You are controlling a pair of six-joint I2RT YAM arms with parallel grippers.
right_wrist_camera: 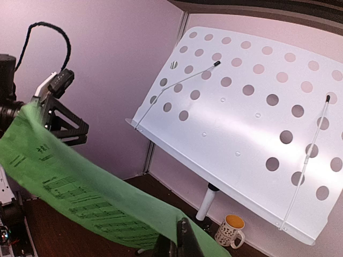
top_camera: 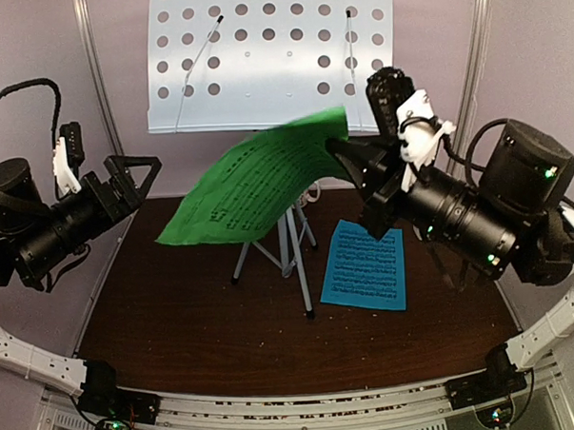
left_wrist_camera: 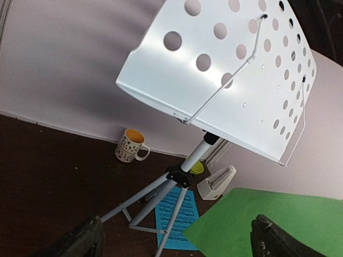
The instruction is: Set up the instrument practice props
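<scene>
White perforated stand (top_camera: 270, 54), green sheet (top_camera: 257, 183), blue sheet (top_camera: 365, 267)

Top cam is sitting up high at the near edge, looking down and forward across the table (top_camera: 177, 315). Left wrist cam is raised, aiming across at the music stand (left_wrist_camera: 166, 75) from its left. Right wrist cam is looking at it too, closer in, stand filling the right of the frame. All three are catching the stand and green sheet (top_camera: 257, 183); both wrist cams are also sharing the mug (left_wrist_camera: 130, 145).
</scene>
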